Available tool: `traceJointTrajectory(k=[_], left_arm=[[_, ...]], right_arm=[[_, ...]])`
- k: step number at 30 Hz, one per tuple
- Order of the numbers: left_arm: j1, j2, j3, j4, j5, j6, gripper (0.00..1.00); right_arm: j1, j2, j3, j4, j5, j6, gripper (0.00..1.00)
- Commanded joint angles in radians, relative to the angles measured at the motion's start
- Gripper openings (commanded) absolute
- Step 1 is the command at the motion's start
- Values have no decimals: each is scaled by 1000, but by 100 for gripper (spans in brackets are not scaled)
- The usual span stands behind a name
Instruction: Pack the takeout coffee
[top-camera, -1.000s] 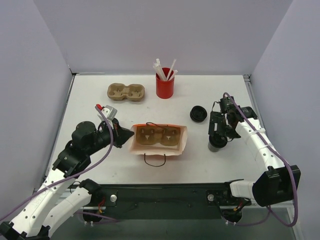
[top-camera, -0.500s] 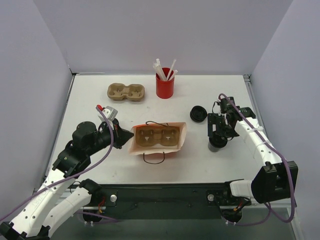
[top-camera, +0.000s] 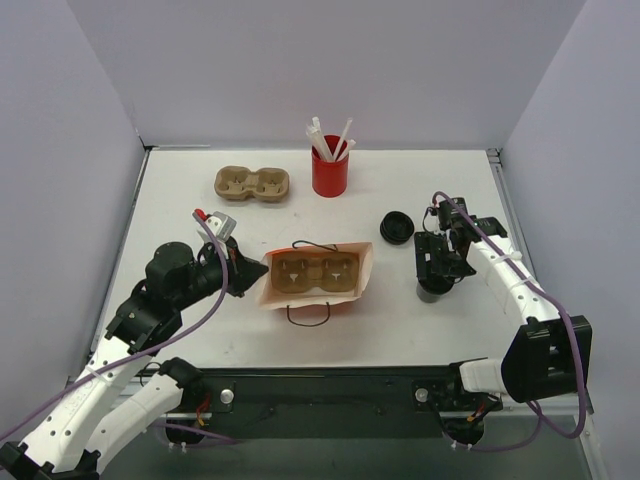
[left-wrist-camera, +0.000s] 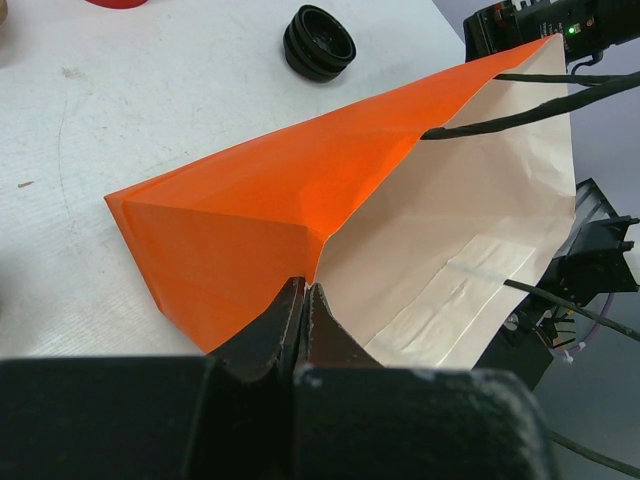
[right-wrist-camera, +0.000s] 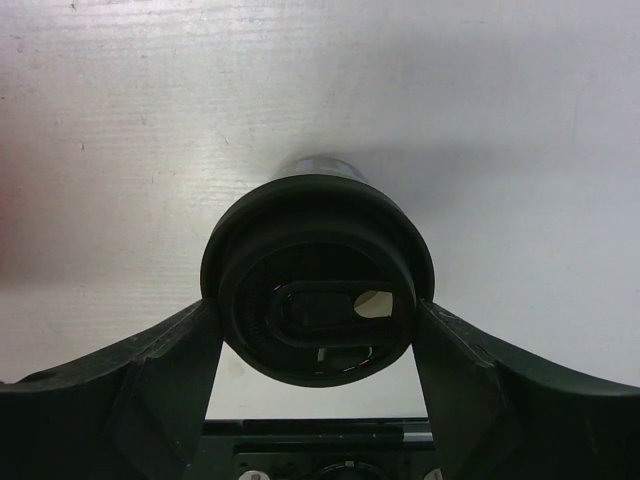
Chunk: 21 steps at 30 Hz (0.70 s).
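Observation:
One dark coffee cup (top-camera: 432, 289) stands on the table at the right. My right gripper (top-camera: 438, 270) is around it. In the right wrist view its black lid (right-wrist-camera: 318, 290) sits between my fingers (right-wrist-camera: 190, 360), which touch both sides of the lid. A stack of black lids lies apart behind it and also shows in the left wrist view (left-wrist-camera: 319, 42). The orange paper bag (top-camera: 318, 296) lies open in the middle with a tan cup carrier (top-camera: 312, 272) inside. My left gripper (top-camera: 243, 272) is shut on the bag's left edge (left-wrist-camera: 260, 220).
A second tan two-hole carrier (top-camera: 252, 183) lies at the back left. A red cup of white straws (top-camera: 329, 172) stands at the back centre. The bag's black cord handles (top-camera: 312, 318) lie at its near and far sides.
My right gripper has come down slightly over the right cup. The bag has shifted a little in my left gripper's hold.

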Motion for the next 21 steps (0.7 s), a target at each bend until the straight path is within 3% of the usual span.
traceJointTrajectory(k=[1, 10, 17, 21], left_arm=[[-2, 1, 44, -9, -5, 4, 0], [-2, 18, 69, -29, -18, 4, 0], [-2, 41, 90, -44, -41, -28, 0], [-2, 57, 96, -41, -44, -42, 0]], right_arm=[[-15, 7, -30, 7, 12, -25, 71], [-19, -26, -22, 15, 38, -60, 53], [57, -190, 206, -57, 45, -60, 44], [210, -279, 390, -56, 43, -115, 43]])
